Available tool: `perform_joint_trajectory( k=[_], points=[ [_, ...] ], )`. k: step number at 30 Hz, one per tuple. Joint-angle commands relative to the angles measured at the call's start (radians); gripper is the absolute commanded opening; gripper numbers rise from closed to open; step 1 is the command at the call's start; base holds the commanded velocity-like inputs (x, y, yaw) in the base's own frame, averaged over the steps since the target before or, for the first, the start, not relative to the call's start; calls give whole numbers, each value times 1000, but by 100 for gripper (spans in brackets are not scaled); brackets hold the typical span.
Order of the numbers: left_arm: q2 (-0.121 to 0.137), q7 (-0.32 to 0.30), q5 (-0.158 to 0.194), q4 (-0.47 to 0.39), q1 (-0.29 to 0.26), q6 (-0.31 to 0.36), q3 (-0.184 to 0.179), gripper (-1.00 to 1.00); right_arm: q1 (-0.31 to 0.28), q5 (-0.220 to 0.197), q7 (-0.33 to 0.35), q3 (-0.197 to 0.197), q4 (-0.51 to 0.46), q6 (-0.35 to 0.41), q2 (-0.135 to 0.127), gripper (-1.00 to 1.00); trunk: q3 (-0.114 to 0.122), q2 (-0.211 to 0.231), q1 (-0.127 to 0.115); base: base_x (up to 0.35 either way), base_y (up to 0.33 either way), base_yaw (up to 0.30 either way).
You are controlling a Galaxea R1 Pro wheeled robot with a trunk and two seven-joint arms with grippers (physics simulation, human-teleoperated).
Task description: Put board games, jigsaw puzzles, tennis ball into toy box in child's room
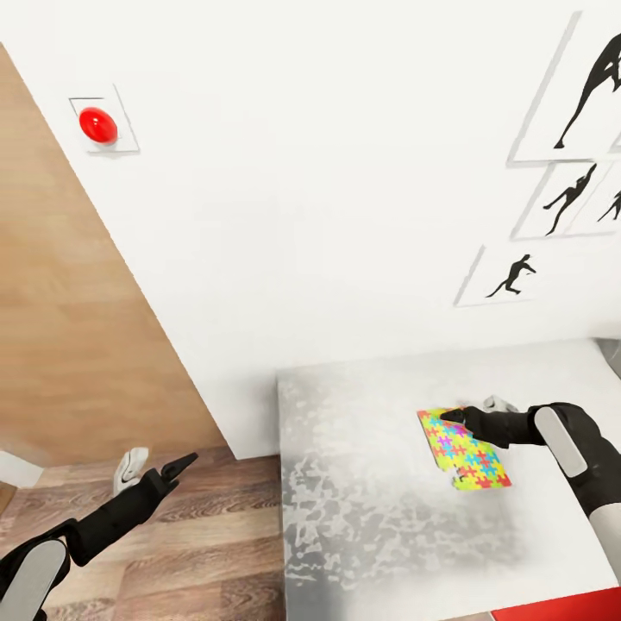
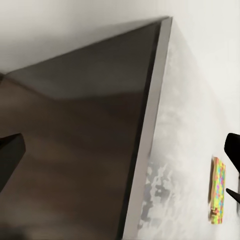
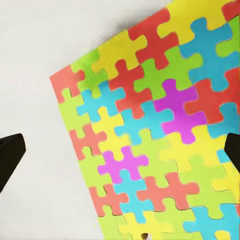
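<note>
A colourful jigsaw puzzle (image 1: 464, 450) lies flat on the pale grey table (image 1: 362, 483), towards its right side. My right gripper (image 1: 454, 417) hovers over the puzzle's far corner. In the right wrist view the puzzle (image 3: 155, 135) spreads out below the gripper (image 3: 120, 150), which is open with its dark fingertips (image 3: 10, 156) wide apart and nothing between them. My left gripper (image 1: 178, 468) hangs open over the wood floor, left of the table. The left wrist view looks past its fingertips (image 2: 10, 155) at the table edge (image 2: 150, 140) and the puzzle (image 2: 218, 190) beyond. The toy box, board games and tennis ball are out of view.
A wooden wardrobe panel (image 1: 69, 328) stands at the left against the white wall, which holds a red-ball picture (image 1: 98, 126) and black silhouette pictures (image 1: 569, 198). A small white object (image 1: 129, 470) by my left gripper is part of the arm. A red edge (image 1: 552, 606) shows at the table's near right.
</note>
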Motion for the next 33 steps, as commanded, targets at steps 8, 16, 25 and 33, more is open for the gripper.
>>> perform_joint_trajectory(
  k=[8,16,25,33],
  points=[
    [0,-3,-2,0,-2,6,1,100,0,10,11,-1,0,4,1,100,-2,-2,1,0,0,182],
    [0,-3,-2,0,-2,6,1,100,0,10,11,-1,0,4,1,100,-2,-2,1,0,0,49],
    [0,-3,-2,1,-3,6,1,100,0,10,11,0,0,4,2,100,-2,-2,1,0,0,12],
    [0,-3,-2,13,-4,5,0,100,0,11,11,-1,0,4,1,100,-2,-2,1,0,0,3]
  ],
)
